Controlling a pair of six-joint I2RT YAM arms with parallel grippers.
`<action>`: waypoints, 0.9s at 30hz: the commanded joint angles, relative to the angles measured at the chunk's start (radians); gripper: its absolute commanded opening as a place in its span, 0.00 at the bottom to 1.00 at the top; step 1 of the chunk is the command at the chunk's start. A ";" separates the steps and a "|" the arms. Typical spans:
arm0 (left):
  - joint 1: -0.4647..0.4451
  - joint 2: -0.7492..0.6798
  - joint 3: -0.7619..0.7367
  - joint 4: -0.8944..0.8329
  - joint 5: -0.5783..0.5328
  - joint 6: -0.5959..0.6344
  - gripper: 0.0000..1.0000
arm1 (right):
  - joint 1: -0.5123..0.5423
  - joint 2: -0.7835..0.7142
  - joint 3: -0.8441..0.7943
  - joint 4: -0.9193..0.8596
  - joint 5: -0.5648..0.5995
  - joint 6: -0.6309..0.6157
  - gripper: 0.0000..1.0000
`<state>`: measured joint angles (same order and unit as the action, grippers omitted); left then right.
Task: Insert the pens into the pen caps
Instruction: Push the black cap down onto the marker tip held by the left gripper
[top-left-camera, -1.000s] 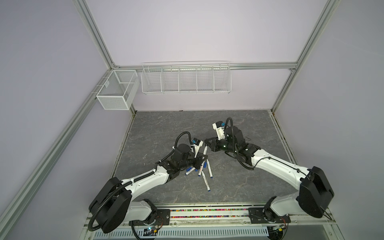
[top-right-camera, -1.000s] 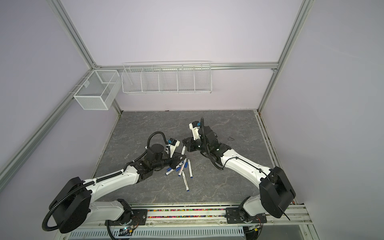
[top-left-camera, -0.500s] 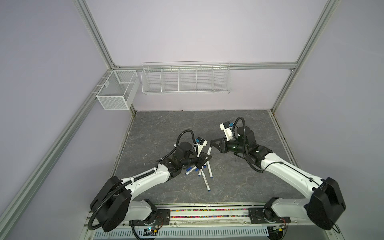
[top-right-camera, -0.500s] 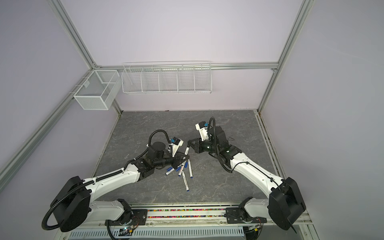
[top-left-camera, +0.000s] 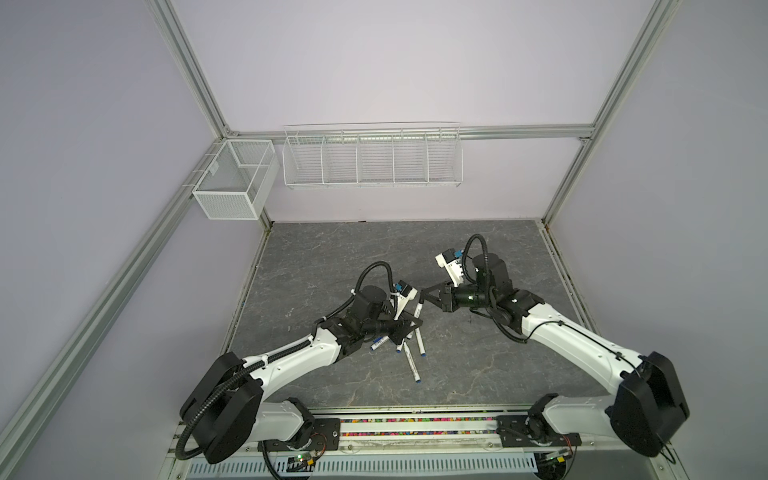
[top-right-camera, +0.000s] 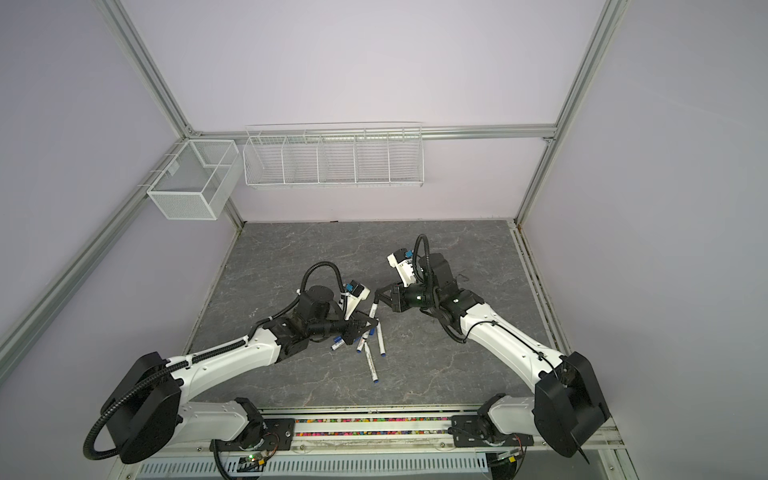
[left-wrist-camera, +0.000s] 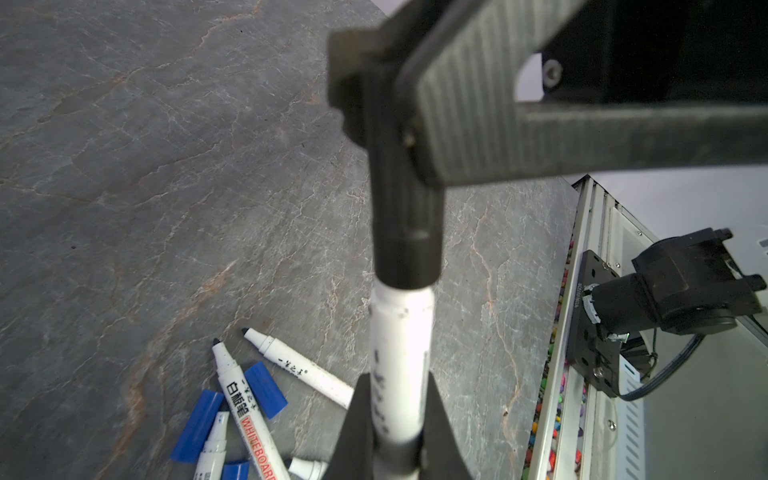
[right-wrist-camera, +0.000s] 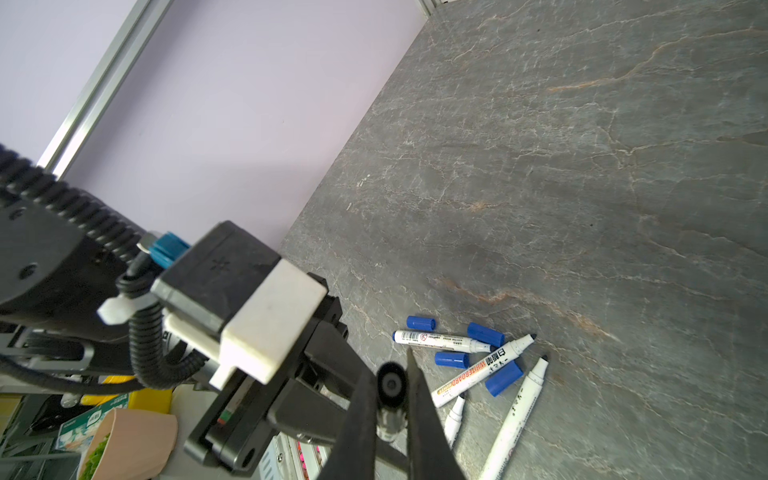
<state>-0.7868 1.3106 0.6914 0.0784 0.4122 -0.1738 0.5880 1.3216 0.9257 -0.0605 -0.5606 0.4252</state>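
Left gripper (left-wrist-camera: 398, 380) is clamped on a slim white-barrelled marker pen (left-wrist-camera: 401, 328); right gripper (right-wrist-camera: 390, 368) is clamped on a short black plastic cap (left-wrist-camera: 405, 232) fitted over that pen's tip; both are held above the grey stone-patterned tabletop (right-wrist-camera: 582, 166); uncapped pens (right-wrist-camera: 482, 370) and blue caps (right-wrist-camera: 484, 333) lie clustered on it.

One cap (left-wrist-camera: 405, 232) is showing black, its pen (left-wrist-camera: 401, 353) white with dark lettering, while the loose caps (right-wrist-camera: 485, 333) are showing blue, another pen (right-wrist-camera: 484, 368) is wearing an orange-red band on white, and the tabletop (left-wrist-camera: 166, 166) is displaying grey marbling with pale and rusty veins.
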 joint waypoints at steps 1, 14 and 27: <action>0.023 -0.029 0.027 0.168 -0.106 0.000 0.00 | 0.048 0.007 -0.033 -0.180 -0.315 -0.005 0.11; 0.023 -0.036 0.068 0.080 -0.019 0.080 0.00 | 0.020 -0.045 -0.032 -0.344 -0.377 -0.112 0.10; 0.023 0.006 0.181 -0.047 0.071 0.161 0.00 | 0.032 -0.057 -0.019 -0.455 -0.328 -0.195 0.10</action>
<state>-0.7933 1.3083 0.7677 -0.1429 0.5629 0.0029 0.5575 1.2613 0.9337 -0.2962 -0.7101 0.2741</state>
